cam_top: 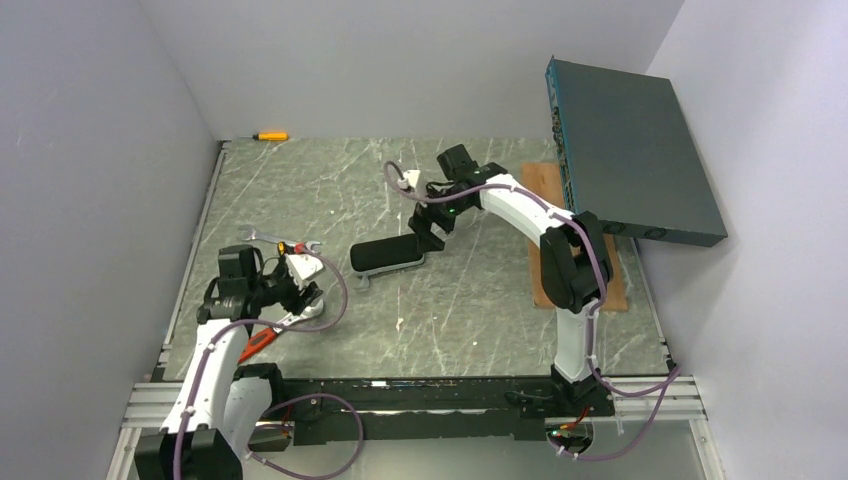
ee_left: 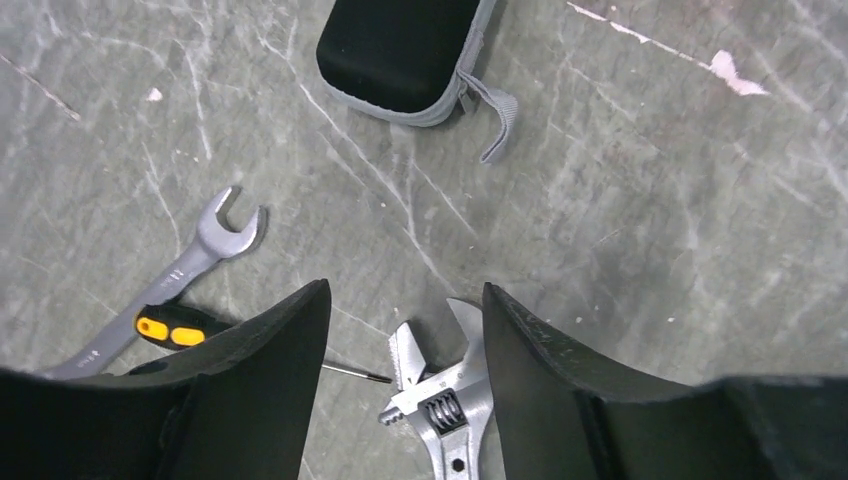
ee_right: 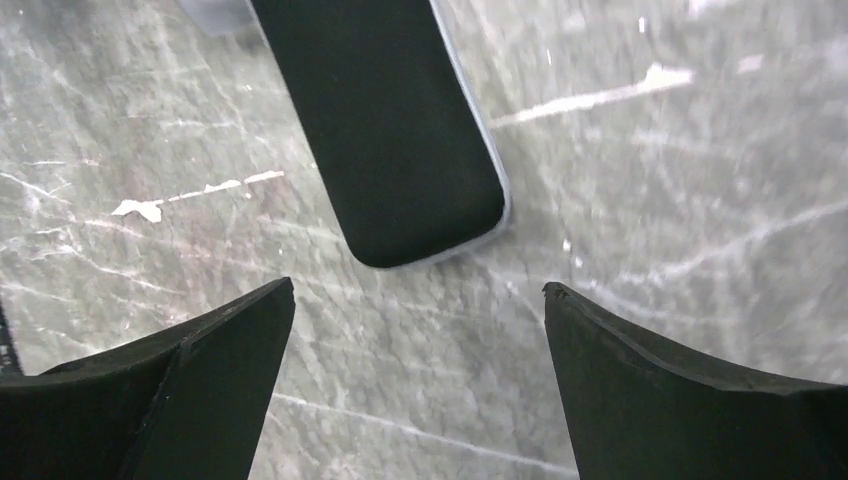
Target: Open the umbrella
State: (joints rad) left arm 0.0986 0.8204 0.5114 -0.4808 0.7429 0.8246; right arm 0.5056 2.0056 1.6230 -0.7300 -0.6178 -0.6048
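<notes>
The umbrella (cam_top: 388,253) lies folded on the table's middle as a short black oblong with grey edging and a small grey strap. My right gripper (cam_top: 430,238) hovers at its right end. In the right wrist view that gripper (ee_right: 418,287) is open wide, and the umbrella's rounded end (ee_right: 390,130) sits just ahead of the fingertips, not between them. My left gripper (cam_top: 300,290) is at the near left, apart from the umbrella. In the left wrist view it (ee_left: 405,290) stands open above a wrench head, holding nothing, with the umbrella (ee_left: 400,50) farther ahead.
An adjustable wrench (ee_left: 450,400), an open-end spanner (ee_left: 215,240) and a yellow-and-black screwdriver (ee_left: 170,328) lie around the left gripper. A red-handled tool (cam_top: 258,343) lies near the left arm. An orange screwdriver (cam_top: 270,135) is at the far edge. A dark teal flat box (cam_top: 630,150) leans over a wooden board (cam_top: 545,185).
</notes>
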